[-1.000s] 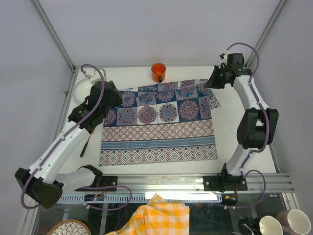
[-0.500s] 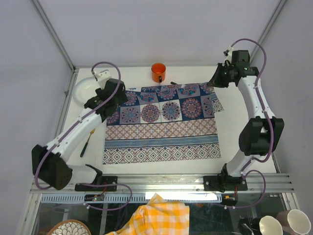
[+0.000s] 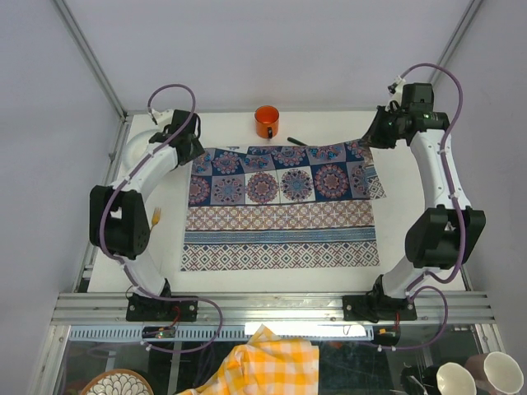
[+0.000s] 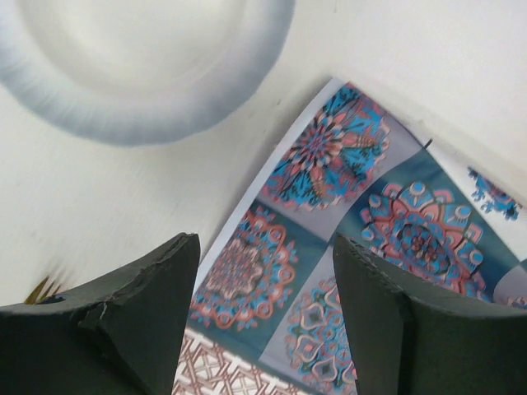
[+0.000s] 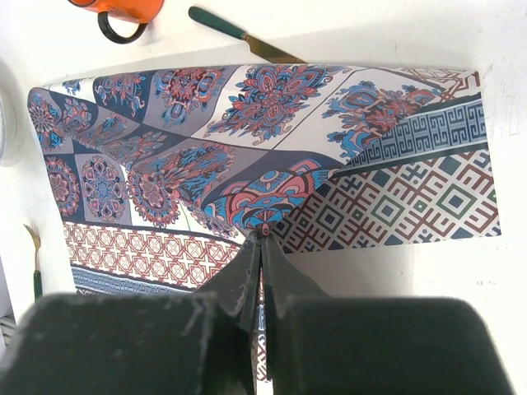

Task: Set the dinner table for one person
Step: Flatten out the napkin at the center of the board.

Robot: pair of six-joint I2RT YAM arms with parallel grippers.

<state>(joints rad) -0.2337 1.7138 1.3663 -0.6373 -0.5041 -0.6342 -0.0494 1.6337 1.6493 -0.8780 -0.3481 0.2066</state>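
The blue-and-purple patterned cloth lies spread on the white dinner table. My left gripper hovers open over the cloth's far left corner, with nothing between its fingers. My right gripper is shut on the cloth's far right corner, which it holds lifted and folded over. A white plate sits at the far left beside the left gripper. An orange mug stands behind the cloth, with a green-handled knife next to it. A fork lies left of the cloth.
Aluminium frame rails run along the near edge, and slanted posts rise at the far corners. Below the rail lie a yellow checked cloth, a patterned plate and cups.
My left gripper has opened and come down towards the cloth's far left corner. My right gripper moved a little to the right, and the cloth slid right and lies flatter.
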